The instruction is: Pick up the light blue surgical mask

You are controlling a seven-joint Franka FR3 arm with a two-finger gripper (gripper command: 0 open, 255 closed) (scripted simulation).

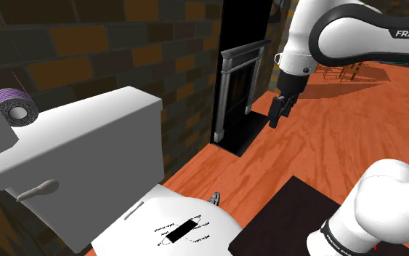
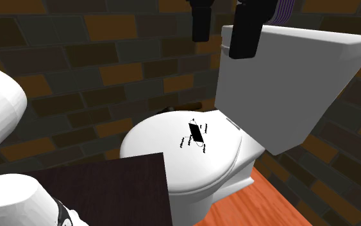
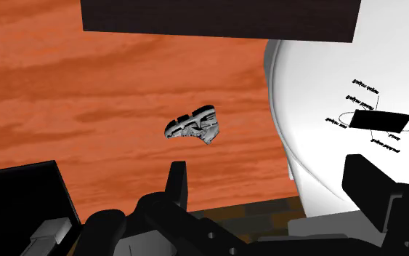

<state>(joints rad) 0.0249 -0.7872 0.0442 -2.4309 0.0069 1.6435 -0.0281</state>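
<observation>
The white toilet (image 1: 108, 145) has its lid (image 2: 166, 164) shut, and the mask (image 2: 196, 135) (drawn black) lies near the lid's middle. A purple roll (image 1: 14, 106) sits at the tank's corner. A small grey thing (image 3: 193, 125), perhaps a shoe, lies on the floor. The claw (image 3: 268, 174) hangs wide and empty.

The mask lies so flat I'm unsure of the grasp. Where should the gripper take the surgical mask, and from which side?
Probably the middle of the surgical mask, its dark rectangular panel, the gripper closing across the short width, coming down from above. It lies flat on the toilet lid, offering no side edge, and its thin ear loops look too slight to clamp.
</observation>
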